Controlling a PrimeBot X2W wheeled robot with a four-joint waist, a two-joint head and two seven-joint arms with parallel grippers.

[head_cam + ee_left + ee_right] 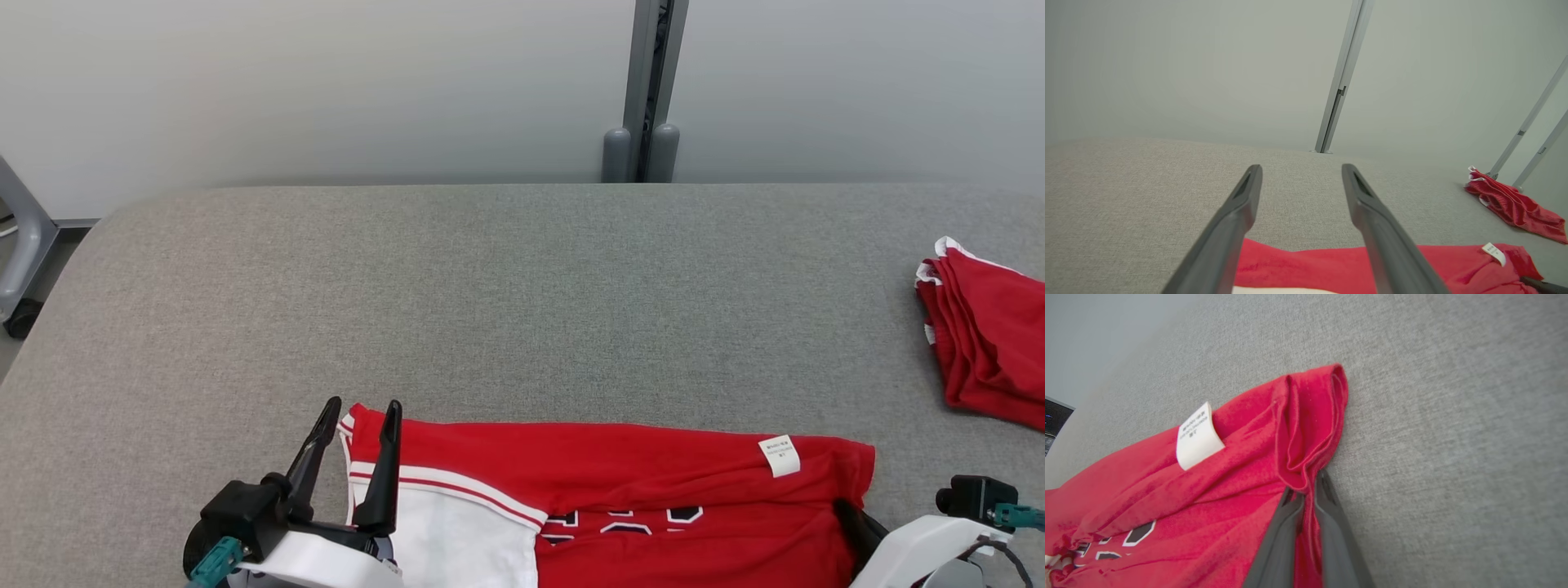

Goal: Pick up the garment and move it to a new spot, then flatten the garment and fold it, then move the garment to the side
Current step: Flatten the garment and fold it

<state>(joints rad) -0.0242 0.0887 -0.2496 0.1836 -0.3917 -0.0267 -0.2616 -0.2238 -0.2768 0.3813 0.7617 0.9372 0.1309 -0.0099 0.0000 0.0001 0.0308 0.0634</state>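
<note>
Along the near edge of the table [490,286] lies the red garment [637,482], stretched sideways, with a white panel at its left end and a white label [780,455] near its right end. The right gripper [1306,489] pinches a bunched fold at the garment's right end. The left gripper [362,407] is at the left end with its fingers spread wide, one over the cloth and one over bare table. A second red garment [988,351] lies folded at the table's right edge, well apart.

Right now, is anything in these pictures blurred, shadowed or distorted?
Head view: soft, even light on the grey fabric-covered table, barely any shadow. Left wrist view: hazy, the long dark fingers blurring near the lens. Right wrist view: slight blur on the red jersey garment.
</note>
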